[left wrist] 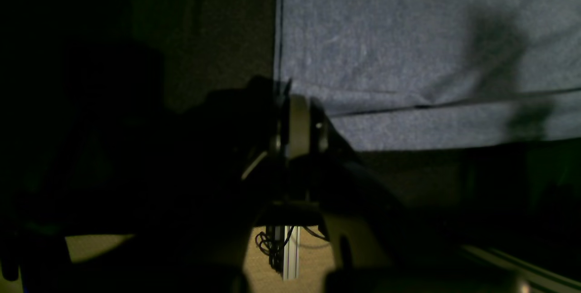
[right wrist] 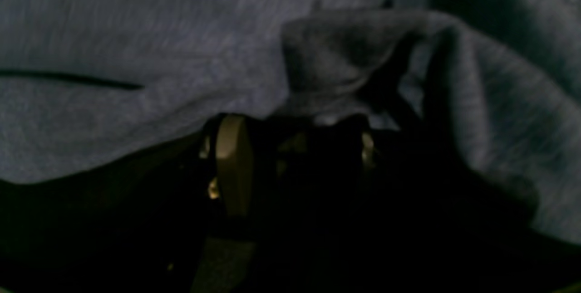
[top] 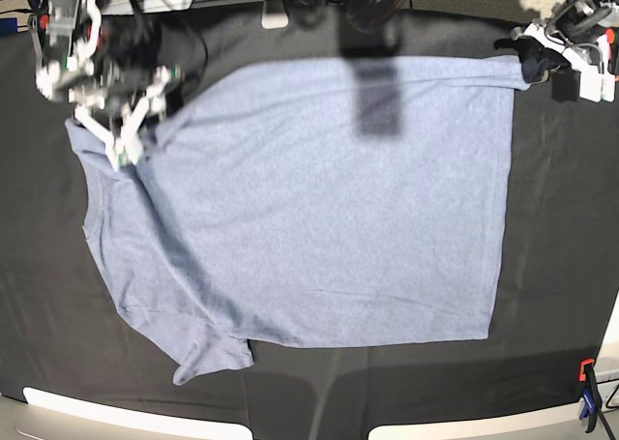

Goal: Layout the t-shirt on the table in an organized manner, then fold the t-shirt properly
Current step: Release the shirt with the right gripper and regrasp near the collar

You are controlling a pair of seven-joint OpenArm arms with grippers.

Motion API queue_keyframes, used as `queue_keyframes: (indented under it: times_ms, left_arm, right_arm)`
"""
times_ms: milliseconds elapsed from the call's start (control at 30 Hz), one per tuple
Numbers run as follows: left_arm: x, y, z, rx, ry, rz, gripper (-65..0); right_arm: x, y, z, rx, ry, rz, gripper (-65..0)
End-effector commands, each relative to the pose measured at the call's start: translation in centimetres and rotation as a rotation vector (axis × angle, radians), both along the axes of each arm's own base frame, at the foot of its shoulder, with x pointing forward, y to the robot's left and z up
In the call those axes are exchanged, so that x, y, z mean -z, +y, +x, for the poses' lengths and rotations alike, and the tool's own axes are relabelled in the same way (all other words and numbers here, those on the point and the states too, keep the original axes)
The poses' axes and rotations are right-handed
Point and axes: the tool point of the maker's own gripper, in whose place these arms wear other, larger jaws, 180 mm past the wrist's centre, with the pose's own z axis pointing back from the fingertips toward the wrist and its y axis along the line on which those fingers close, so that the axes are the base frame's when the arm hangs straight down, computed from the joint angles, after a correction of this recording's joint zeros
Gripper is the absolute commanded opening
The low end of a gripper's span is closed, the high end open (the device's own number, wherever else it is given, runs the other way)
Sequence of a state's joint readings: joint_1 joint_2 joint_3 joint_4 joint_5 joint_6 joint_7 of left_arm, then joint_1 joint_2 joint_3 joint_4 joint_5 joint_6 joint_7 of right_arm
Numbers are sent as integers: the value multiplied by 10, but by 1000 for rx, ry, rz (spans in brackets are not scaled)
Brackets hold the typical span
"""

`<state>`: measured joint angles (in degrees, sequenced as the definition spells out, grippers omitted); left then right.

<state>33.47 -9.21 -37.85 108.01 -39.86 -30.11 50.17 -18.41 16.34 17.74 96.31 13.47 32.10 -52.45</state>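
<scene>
The light blue-grey t-shirt [top: 319, 208] lies spread flat on the black table [top: 561, 247], plain side up, with no lettering showing. One sleeve [top: 208, 358] points toward the front left. My left gripper [top: 530, 58] is at the shirt's far right hem corner. In the left wrist view it [left wrist: 295, 98] sits shut on the shirt's edge [left wrist: 408, 34], and a crease runs from it. My right gripper [top: 121, 150] is at the far left shoulder area. In the right wrist view it [right wrist: 313, 111] sits part open at a raised fold of fabric [right wrist: 327, 57].
A blue and orange clamp [top: 587, 392] stands at the table's front right edge. Cables and equipment lie along the far edge [top: 276, 10]. Black cloth shows on all sides of the shirt.
</scene>
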Motion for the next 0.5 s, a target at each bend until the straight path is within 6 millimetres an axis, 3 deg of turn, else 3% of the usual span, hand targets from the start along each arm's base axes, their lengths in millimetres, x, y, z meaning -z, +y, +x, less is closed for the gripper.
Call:
queue_keyframes:
  times_ms: [0, 133, 200, 267, 367, 467]
  left_arm:
    - [-8, 2, 4, 1, -32, 6, -650]
    - [-8, 2, 4, 1, -33, 6, -650]
    - [-8, 2, 4, 1, -33, 6, -650]
    - [-8, 2, 4, 2, -33, 7, -650]
    - [-8, 2, 4, 2, -33, 6, -650]
    - [-8, 2, 4, 2, -33, 6, -650]
  right_arm:
    - [2, -12, -5, 6, 36, -48, -369]
    - [1, -11, -2, 6, 24, -45, -378]
    - [1, -11, -2, 6, 24, -44, -472]
    - [0, -10, -2, 6, 21, -37, -633]
    - [-9, -8, 6, -5, -18, -42, -650]
    - [-37, -3, 20, -39, -96, -72, -650]
